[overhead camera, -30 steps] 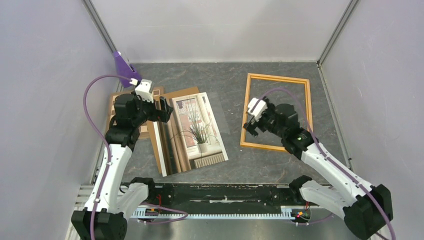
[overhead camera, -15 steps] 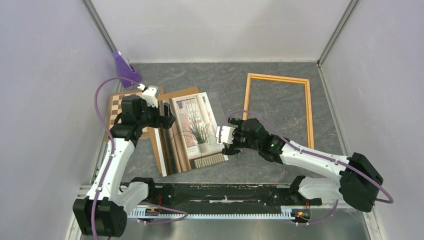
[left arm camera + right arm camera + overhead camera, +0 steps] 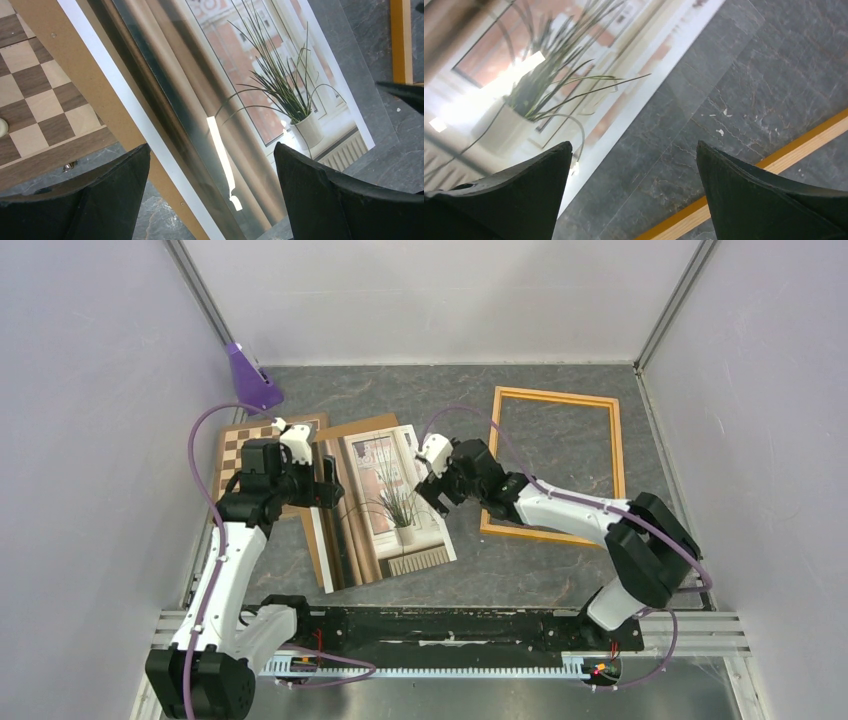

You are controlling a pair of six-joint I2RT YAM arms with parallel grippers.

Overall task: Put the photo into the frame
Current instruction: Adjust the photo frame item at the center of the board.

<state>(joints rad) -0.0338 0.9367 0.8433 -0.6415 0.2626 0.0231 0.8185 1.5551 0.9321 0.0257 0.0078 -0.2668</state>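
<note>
**Left arm.** The left arm (image 3: 225, 570) rises from its base at the near-left corner of the surface (image 3: 450, 400) and runs up along the left edge. It bends at the elbow and turns its wrist toward the right edge. The left fingers (image 3: 90, 200) are spread wide and grip nothing. They hang over the left margin of the photo (image 3: 385, 502), where a strip of brown backing board (image 3: 365, 427) shows beside it.

**Right arm.** The right arm (image 3: 580, 510) folds sharply at an elbow near the right edge. Its forearm reaches back toward the left edge, crossing above the near-left corner of the frame (image 3: 556, 395). The right fingers (image 3: 514, 190) are likewise parted and empty. They hover above the photo's right margin and the bare surface next to it.

**Task items.**
- The photo lies flat and skewed in the left half of the surface, on top of the backing board.
- A clear pane (image 3: 694, 90) covers the photo and overlaps its right margin.
- The frame lies flat toward the far-right corner, well apart from the photo. Bare surface shows inside its rails.

**Other items.**
- A chessboard (image 3: 240, 445) sits partly under the backing board by the left edge.
- A purple object (image 3: 248, 378) stands at the far-left corner.
</note>
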